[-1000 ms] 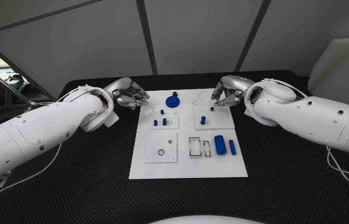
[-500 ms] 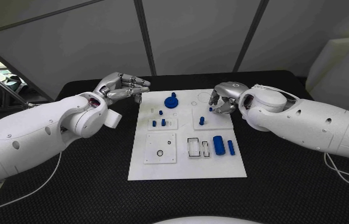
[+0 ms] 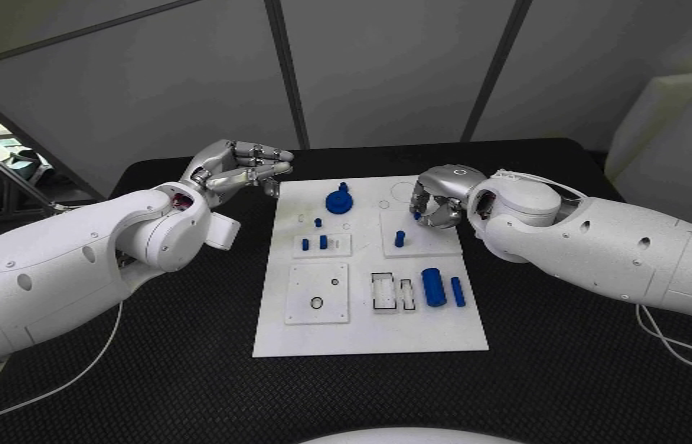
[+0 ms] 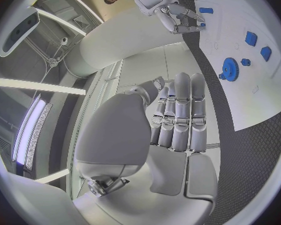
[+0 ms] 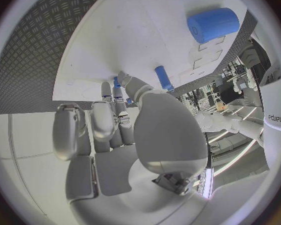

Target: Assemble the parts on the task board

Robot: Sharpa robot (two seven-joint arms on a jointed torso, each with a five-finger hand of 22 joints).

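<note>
The task board (image 3: 372, 314) was positioned at the centre of the black table (image 3: 577, 364). A blue gear (image 3: 340, 202) was seated at 12 o'clock on the board, with small blue pegs (image 3: 323, 241) standing on a raised oblong plate just below it. A thick blue cylinder (image 3: 434, 287) and a thinner blue pin (image 3: 457, 292) were laid side by side at 3 o'clock on the board, just beside two rectangular slots.

The left hand (image 3: 235, 171) was held above the table off the board's 10 o'clock corner, clear of the board. In the left wrist view its fingers (image 4: 180, 110) were extended straight and close together, and nothing was held.

The right hand (image 3: 437, 197) was lowered over the board at 1 o'clock, fingers curled downward beside a small upright blue peg (image 3: 418, 216). Whether that peg was grasped or only touched could not be determined from either view.
</note>
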